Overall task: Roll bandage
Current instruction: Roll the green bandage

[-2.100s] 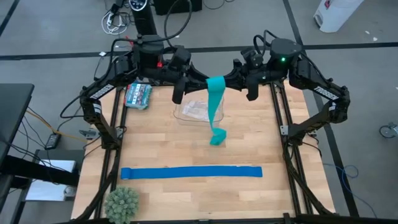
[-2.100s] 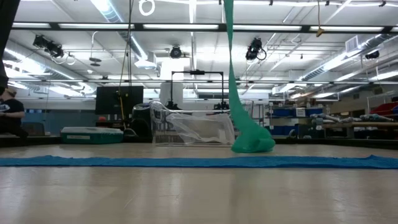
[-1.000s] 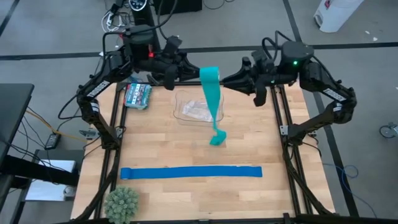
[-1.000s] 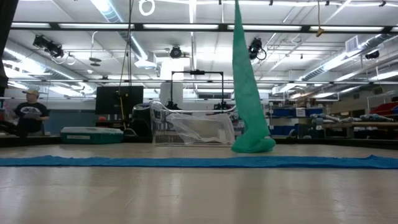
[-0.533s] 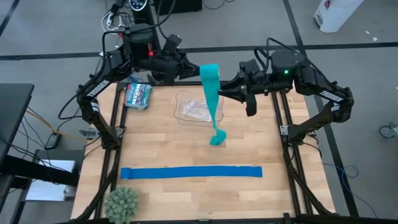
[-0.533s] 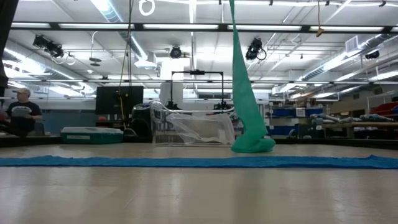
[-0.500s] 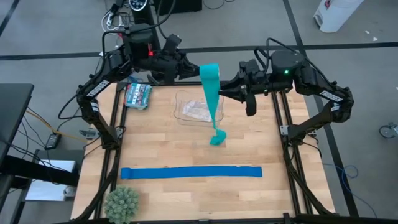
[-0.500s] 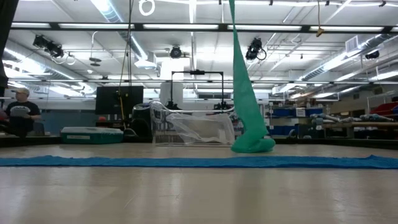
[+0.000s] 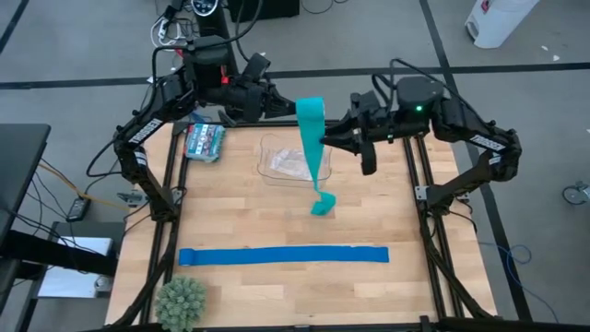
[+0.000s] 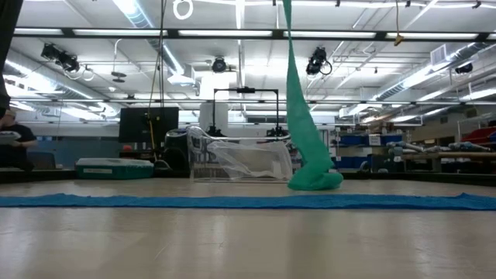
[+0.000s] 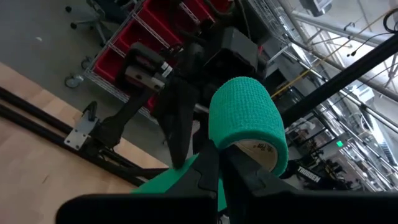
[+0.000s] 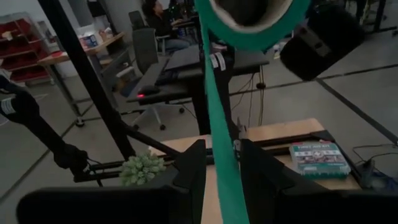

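Overhead, left tool (image 9: 293,104) clamped on bandage (image 9: 316,148) roll, above clear container (image 9: 293,164) of crumpled plastic; right tool (image 9: 324,135) part-open beside strip.

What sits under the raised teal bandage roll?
Under the teal stretchy bandage roll its loose tail hangs onto the wooden table, bunched beside the clear plastic tray. The tray's contents stay unclear.
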You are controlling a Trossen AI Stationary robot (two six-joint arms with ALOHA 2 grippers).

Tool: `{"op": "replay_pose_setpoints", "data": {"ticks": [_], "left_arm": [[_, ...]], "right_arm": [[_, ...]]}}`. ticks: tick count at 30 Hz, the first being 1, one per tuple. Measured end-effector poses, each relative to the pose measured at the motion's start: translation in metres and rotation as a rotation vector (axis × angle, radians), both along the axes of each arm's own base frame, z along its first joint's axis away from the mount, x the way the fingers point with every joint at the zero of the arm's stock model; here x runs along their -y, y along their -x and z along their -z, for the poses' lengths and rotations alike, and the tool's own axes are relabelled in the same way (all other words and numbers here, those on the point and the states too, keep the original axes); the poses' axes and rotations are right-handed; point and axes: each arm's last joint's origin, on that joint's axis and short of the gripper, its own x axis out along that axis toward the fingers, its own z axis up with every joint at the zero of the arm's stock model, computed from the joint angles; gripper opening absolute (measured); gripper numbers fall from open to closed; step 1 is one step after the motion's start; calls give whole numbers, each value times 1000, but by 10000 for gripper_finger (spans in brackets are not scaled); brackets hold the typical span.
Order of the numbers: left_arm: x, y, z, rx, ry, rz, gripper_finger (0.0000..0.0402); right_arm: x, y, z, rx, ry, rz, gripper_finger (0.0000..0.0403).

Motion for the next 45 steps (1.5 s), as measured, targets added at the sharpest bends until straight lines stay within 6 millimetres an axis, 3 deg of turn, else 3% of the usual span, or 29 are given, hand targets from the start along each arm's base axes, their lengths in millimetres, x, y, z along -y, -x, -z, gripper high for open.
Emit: {"op": "replay_pose_setpoints", "data": {"ticks": [6,10,12,18,33,45], "left_arm": [[0,0,0,-1,0,0,11],[0,0,0,4,-2,0,11],[0,0,0,4,2,1,11],[0,0,0,1,21,5,11],[9,-5,2,-1,-17,81,12],[17,-19,20,-96,-25,136,12]], "right_arm": [[-2,-19,9,-28,-7,-27,82],[-3,-32,18,-61,-20,-70,37],[-4,-34,22,-91,-29,-85,10],[-2,-34,36,-229,-15,-3,1],[36,-16,17,-101,39,237,0],[39,-15,12,-51,73,248,0]]}}
